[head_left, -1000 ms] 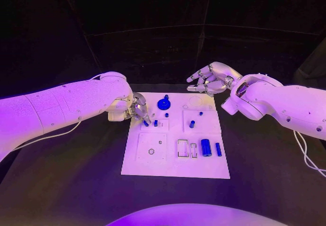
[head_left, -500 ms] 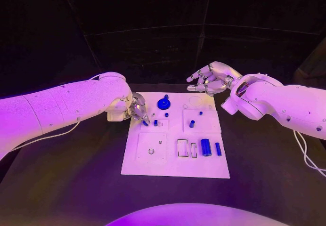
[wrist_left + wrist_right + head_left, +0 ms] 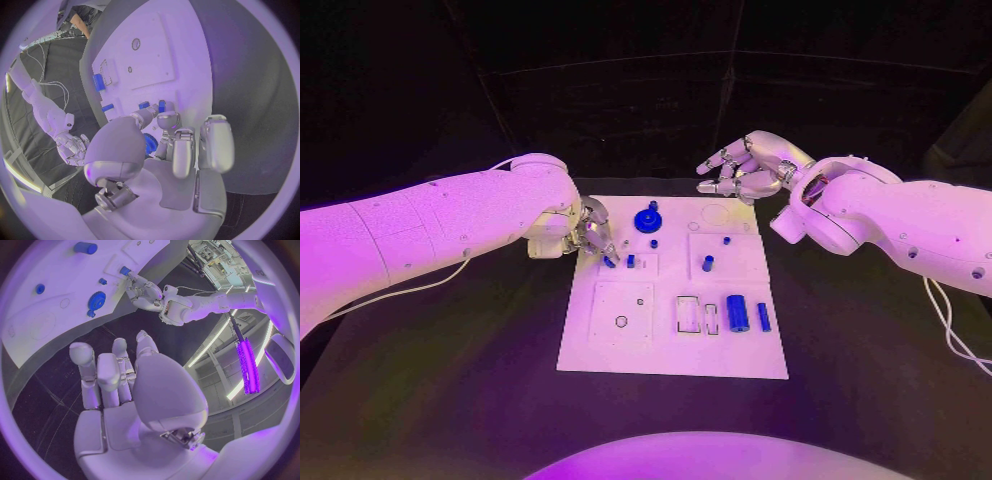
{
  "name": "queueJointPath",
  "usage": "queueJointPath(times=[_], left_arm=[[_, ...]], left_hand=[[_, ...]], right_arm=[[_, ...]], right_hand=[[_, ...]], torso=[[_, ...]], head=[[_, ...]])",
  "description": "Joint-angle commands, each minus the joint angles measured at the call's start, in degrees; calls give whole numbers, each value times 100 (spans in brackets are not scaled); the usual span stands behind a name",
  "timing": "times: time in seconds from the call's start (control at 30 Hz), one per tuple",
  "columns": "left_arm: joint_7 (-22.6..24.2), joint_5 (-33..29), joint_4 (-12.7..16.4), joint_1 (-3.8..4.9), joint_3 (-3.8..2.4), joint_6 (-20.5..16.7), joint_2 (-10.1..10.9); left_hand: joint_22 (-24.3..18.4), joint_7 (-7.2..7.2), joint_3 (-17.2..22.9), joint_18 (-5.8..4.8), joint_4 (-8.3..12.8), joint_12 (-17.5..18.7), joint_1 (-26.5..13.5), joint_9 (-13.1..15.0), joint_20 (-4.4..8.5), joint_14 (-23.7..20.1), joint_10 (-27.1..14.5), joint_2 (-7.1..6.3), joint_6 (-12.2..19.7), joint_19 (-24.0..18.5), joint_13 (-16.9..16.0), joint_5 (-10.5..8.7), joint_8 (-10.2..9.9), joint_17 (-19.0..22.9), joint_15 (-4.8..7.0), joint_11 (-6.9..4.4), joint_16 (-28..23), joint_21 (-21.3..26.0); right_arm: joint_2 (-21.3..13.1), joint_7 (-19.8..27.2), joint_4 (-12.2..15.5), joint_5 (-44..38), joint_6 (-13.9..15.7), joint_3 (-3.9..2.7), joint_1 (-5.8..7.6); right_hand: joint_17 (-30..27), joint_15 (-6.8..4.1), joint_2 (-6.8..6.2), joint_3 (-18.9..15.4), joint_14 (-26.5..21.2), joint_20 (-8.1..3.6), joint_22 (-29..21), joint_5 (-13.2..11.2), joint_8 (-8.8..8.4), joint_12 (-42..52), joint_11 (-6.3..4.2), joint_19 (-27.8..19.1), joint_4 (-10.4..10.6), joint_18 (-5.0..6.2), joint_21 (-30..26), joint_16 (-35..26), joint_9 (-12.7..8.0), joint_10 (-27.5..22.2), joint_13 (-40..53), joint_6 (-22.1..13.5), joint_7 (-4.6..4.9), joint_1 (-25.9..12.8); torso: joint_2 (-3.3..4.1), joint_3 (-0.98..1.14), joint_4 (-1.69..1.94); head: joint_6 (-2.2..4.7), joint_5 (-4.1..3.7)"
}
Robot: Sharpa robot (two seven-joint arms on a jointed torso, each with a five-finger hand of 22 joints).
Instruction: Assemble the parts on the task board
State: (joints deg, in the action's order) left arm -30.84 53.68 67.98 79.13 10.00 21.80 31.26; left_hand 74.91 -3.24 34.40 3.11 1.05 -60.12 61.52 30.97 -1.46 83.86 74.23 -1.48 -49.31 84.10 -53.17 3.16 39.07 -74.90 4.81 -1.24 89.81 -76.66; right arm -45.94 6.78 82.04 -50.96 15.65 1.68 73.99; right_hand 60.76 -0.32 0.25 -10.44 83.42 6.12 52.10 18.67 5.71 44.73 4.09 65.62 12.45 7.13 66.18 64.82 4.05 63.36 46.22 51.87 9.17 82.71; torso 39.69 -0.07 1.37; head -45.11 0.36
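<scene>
Violet wash — dark surround, fisheye-bent edges

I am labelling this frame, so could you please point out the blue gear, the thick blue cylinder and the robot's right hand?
Blue gear (image 3: 648,221): head view, centre of its disc.
Thick blue cylinder (image 3: 736,312): head view, middle of its side.
Right hand (image 3: 750,168): head view, middle of the silver hand.

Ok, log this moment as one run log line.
left hand: fingertips at small blue parts, grasp unclear | right hand: empty, beyond task board | blue gear: on board
</scene>
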Motion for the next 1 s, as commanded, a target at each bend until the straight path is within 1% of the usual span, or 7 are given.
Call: queueJointPath(times=[0.03, 0.2, 0.37, 0.63, 1.0], left_arm=[[-104, 31, 9, -4, 7, -39, -5], [-115, 31, 2, -3, 7, -61, -23], [-140, 30, -3, -3, 7, -99, -31], [-160, 30, -7, -3, 8, -143, -35], [-180, 30, 2, -3, 8, -164, -32]], left_hand=[[105, 47, 479, 32, 450, -4, -189, -3, -17, 614, 64, -44, -54, 85, -13, 11, 26, -1510, -13, -14, 19, -30], [131, 72, 332, 27, 324, -17, -401, -36, 1, 614, 81, -98, -125, 96, -24, 10, 8, -1510, 8, -35, 19, -49], [139, 87, 239, 26, 259, -17, -509, -56, 14, 614, 84, -122, -181, 99, -23, 9, 1, -1510, 20, -47, 19, -53], [164, 105, 133, 21, 173, -27, -636, -73, 27, 614, 94, -133, -254, 108, -34, 9, 5, -1510, 34, -62, 19, -70], [213, 128, 34, 10, 52, -47, -807, -90, 43, 614, 114, -110, -332, 127, -53, 11, 15, -1510, 50, -80, 19, -110]], right_arm=[[-4, 51, 14, -6, -18, -3, 10], [-10, 50, 21, -6, -14, -3, 10], [-19, 47, 28, -6, -10, -3, 10], [-25, 47, 34, -6, -6, -3, 10], [-28, 49, 35, -6, -5, -3, 10]], right_hand=[[7, 6, 62, -33, -20, -1, -5, 28, 31, -2, 2, -22, 1, 73, -26, -25, -2, -28, -1, -27, 5, -12], [7, 6, 62, -33, -20, -1, -5, 28, 31, -2, 2, -22, 1, 73, -26, -25, -2, -28, -1, -27, 5, -12], [5, 6, 62, -34, -20, -1, -6, 30, 31, -3, 2, -22, 1, 74, -27, -27, -2, -30, -3, -27, 5, -11], [-5, 6, 66, -40, -21, -1, -14, 50, 34, -10, 2, -22, -1, 75, -36, -43, -2, -41, -19, -30, 5, -2], [-5, 6, 66, -40, -21, -1, -14, 50, 34, -10, 2, -22, -1, 75, -36, -43, -2, -41, -19, -30, 5, -2]], torso=[[-2, 1, 0], [1, 2, -1], [1, 2, -3], [2, 0, 0], [1, -1, -2]], head=[[0, -4], [2, -3], [7, -7], [-1, -12], [-9, -8]])
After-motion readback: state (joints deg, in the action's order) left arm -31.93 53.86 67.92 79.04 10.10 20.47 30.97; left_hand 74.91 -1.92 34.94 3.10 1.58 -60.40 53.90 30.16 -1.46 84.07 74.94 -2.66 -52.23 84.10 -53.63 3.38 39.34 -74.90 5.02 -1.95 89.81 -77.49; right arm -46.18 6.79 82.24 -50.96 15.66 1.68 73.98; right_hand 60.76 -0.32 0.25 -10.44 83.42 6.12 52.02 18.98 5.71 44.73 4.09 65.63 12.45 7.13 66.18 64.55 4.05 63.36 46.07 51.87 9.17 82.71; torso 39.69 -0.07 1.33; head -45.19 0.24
